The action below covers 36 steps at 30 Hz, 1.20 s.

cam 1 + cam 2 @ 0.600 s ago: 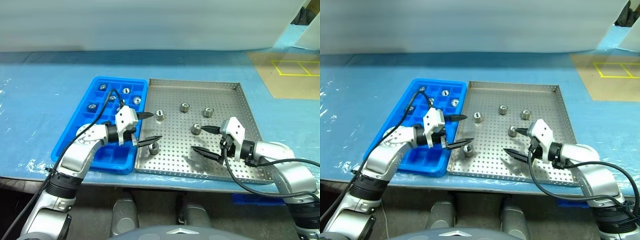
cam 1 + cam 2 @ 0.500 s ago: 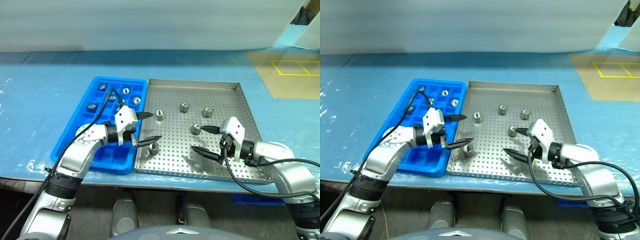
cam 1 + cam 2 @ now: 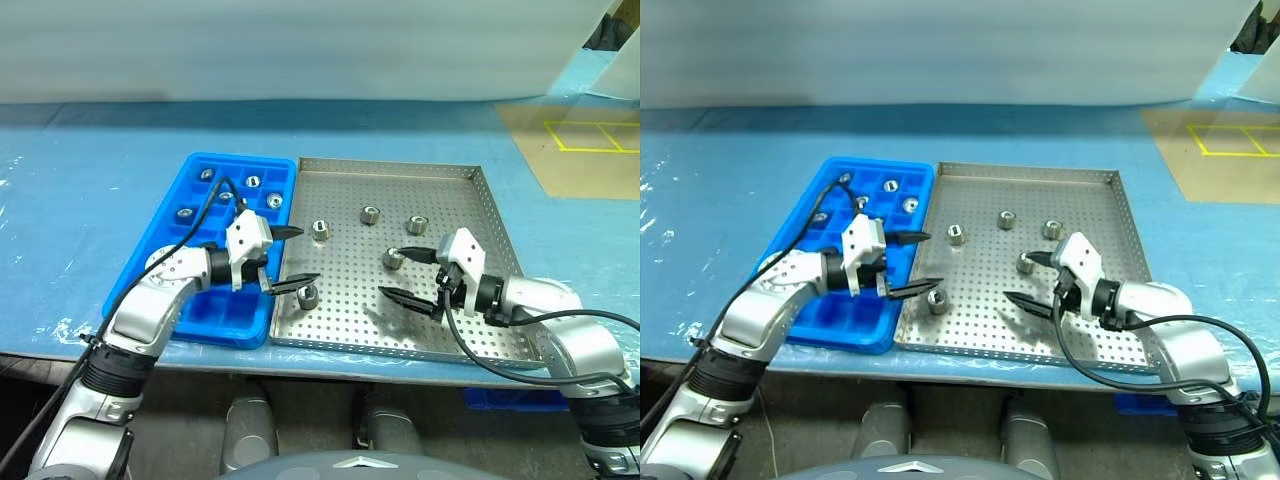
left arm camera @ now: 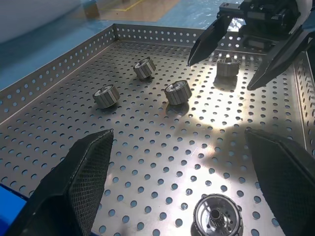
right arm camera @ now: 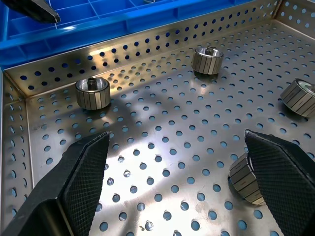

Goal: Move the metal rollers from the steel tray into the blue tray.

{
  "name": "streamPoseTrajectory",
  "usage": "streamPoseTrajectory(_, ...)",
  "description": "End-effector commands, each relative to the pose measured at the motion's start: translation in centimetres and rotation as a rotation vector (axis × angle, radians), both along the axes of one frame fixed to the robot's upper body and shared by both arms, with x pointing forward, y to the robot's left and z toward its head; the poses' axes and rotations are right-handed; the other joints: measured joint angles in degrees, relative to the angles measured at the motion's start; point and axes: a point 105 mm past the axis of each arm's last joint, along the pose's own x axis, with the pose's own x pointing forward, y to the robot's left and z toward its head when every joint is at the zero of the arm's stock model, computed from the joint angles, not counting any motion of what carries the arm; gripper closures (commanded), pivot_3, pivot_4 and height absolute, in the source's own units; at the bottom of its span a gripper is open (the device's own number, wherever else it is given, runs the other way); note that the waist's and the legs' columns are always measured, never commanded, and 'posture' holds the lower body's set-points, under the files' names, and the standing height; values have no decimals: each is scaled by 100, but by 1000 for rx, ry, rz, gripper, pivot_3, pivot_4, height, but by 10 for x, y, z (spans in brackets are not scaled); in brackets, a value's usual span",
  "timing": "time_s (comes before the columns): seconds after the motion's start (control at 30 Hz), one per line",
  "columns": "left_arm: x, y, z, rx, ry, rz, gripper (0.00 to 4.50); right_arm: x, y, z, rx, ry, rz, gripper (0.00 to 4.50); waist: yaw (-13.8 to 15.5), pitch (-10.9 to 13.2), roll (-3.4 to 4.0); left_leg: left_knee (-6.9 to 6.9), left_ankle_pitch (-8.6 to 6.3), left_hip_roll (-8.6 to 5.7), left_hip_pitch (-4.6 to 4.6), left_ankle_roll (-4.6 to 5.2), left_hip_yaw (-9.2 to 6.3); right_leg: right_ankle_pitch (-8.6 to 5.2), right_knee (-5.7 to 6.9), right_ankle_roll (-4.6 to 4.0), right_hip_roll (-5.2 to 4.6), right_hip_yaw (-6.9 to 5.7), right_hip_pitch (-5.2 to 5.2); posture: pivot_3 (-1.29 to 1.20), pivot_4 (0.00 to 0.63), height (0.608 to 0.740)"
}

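The steel tray holds several metal rollers. One roller lies by the tray's near left edge, just under my open left gripper; the left wrist view shows this roller low between the fingers. Another roller sits in the gap of my open right gripper, close to one finger, where the roller shows. Three more rollers lie farther back. The blue tray on the left has several rollers in its far compartments.
Both trays sit side by side on a blue sheet-covered table. The steel tray's low perforated rim stands between the two trays. A brown floor patch with yellow lines lies at the far right.
Both arms have drifted slightly to the left. Both grippers stay open and the rollers lie where they were.
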Motion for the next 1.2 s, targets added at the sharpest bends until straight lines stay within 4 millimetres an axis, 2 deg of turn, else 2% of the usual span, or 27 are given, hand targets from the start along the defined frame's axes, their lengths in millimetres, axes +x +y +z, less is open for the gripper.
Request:
streamPoseTrajectory(0.03,-4,0,13,7,-26,-32,29,0,3,9,5,-38,27,0,0,0,0,0,0,0,0,0,0,-1,0,1,0,0,0,-5,150,740)
streamPoseTrajectory(0.17,-6,-1,9,91,-22,-64,29,1,3,7,-3,-28,23,0,-1,0,0,0,0,1,1,0,0,-1,0,1,0,0,0,-5,150,740)
streamPoseTrajectory(0.33,-7,5,-9,241,41,-98,29,-1,5,3,-22,-15,29,0,-2,0,1,-1,0,0,2,0,1,1,0,-1,1,0,0,-7,150,740)
streamPoseTrajectory(0.53,-2,-4,-2,269,54,-130,29,-6,8,2,-20,9,40,0,6,1,0,-1,0,-3,1,-1,1,1,1,-1,-1,1,1,-16,150,740)
streamPoseTrajectory(0.8,4,-16,-5,387,34,-192,29,-9,9,0,-24,22,42,0,1,1,1,-2,0,-2,2,-1,2,4,0,-7,0,3,0,-18,150,740)
streamPoseTrajectory(1.2,3,-23,-26,609,79,-307,29,-12,11,-3,-17,37,43,0,7,1,1,-2,1,-3,2,-1,1,5,0,-8,-1,3,1,-19,150,740)
